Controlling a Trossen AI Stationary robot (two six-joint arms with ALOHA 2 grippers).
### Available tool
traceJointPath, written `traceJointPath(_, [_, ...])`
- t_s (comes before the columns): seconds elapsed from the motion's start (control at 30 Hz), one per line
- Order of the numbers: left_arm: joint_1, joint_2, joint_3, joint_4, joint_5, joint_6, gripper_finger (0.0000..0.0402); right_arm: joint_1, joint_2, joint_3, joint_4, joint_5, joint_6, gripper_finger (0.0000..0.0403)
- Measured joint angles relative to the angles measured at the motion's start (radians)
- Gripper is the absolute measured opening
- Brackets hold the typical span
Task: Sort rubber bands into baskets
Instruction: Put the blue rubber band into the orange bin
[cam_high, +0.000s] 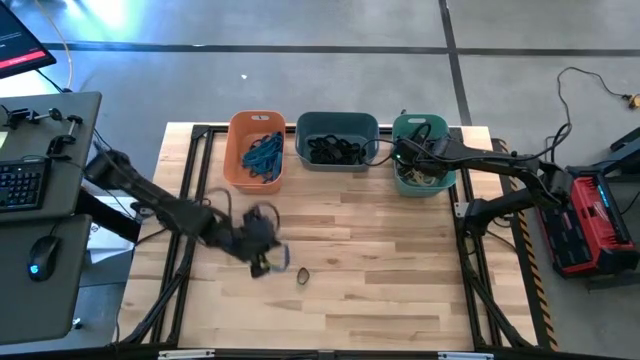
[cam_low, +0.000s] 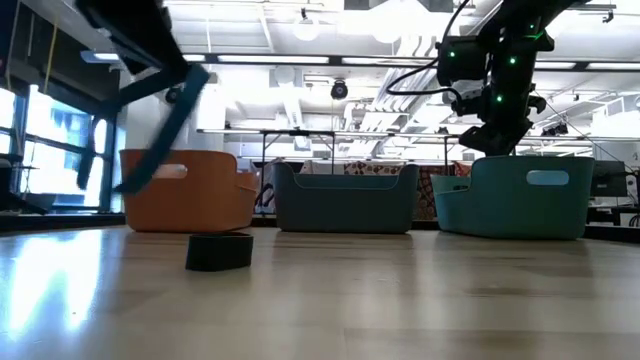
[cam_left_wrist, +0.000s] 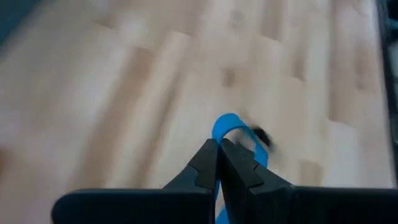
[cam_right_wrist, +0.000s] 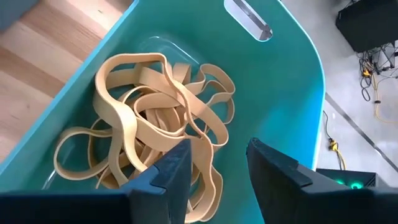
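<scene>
Raised — left arm (cam_high: 180, 213) — above the table

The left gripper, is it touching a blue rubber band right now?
Touching. The left wrist view shows the left gripper shut, with a blue rubber band pinched between its fingertips.

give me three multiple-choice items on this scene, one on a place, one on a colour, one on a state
1. Where is the right gripper?
A. over the teal basket
B. over the orange basket
C. at the table's front edge

2. What colour is the band in the left gripper?
A. tan
B. blue
C. black

3. How do the right gripper's fingers stand?
A. shut on a tan band
B. shut on nothing
C. open

Answers:
1 A, its wrist view looks into the teal basket at tan bands.
2 B, a blue loop shows between the shut fingers.
3 C, a gap shows between them.
</scene>
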Motion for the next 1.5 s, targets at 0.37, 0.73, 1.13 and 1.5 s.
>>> traceJointPath(0.37, [0.314, -0.288, 0.000, -0.076, -0.029, 0.205, 0.0000, 0.000, 0.000, 0.000, 0.015, -0.001, 0.000, 0.0145])
traceJointPath(0.73, [0.776, -0.362, 0.000, -0.060, 0.068, 0.470, 0.0000, 0.000, 0.000, 0.000, 0.050, -0.001, -0.004, 0.0145])
traceJointPath(1.13, [1.106, -0.220, 0.000, -0.023, 0.209, 0.594, 0.0000, 0.000, 0.000, 0.000, 0.050, -0.011, -0.011, 0.0145])
traceJointPath(1.5, [1.199, -0.023, 0.000, -0.025, 0.249, 0.672, 0.0000, 0.000, 0.000, 0.000, 0.054, -0.021, -0.011, 0.0145])
